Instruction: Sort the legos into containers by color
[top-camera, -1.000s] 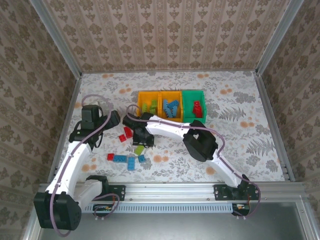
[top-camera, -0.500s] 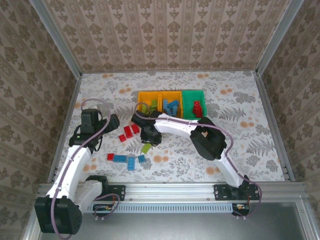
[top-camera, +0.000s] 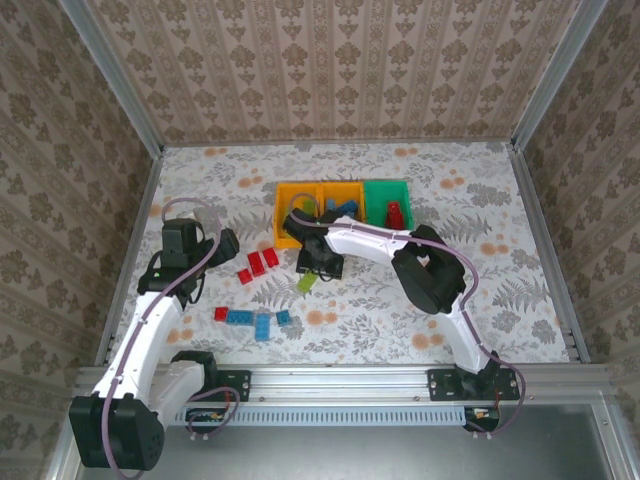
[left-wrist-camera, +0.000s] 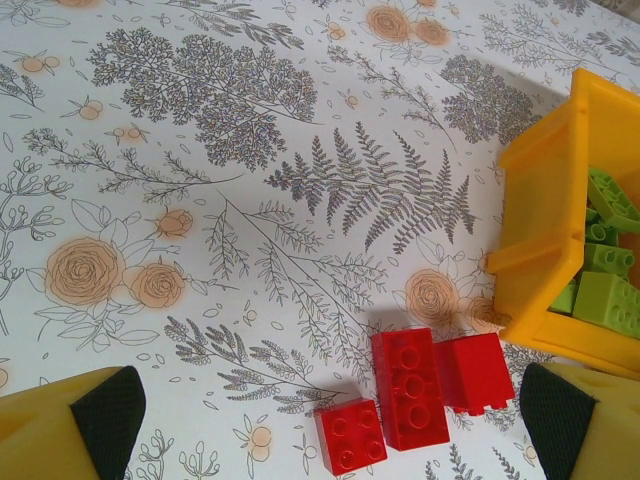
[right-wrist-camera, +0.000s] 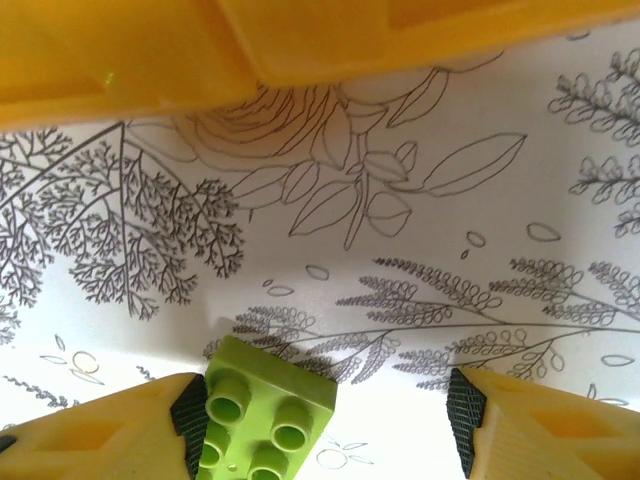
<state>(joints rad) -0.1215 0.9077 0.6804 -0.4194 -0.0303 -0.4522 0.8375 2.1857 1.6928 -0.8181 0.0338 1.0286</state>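
Right jaws released, wide; lime green studded plastic brick (right-wrist-camera: 265, 410) touching one pad (right-wrist-camera: 188, 420), unclamped, just near of left orange-yellow plastic bin (top-camera: 284, 215). Judgement: centre jaws, clench squarely, clear rim. Left jaws spread over red plastic bricks (left-wrist-camera: 410, 385).

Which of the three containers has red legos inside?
The green container, at the right end of the row; red legos are inside, and it alone is green.

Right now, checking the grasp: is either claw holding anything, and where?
Nothing is gripped. Right claw open, lime brick beside one finger only; left claw open, empty.
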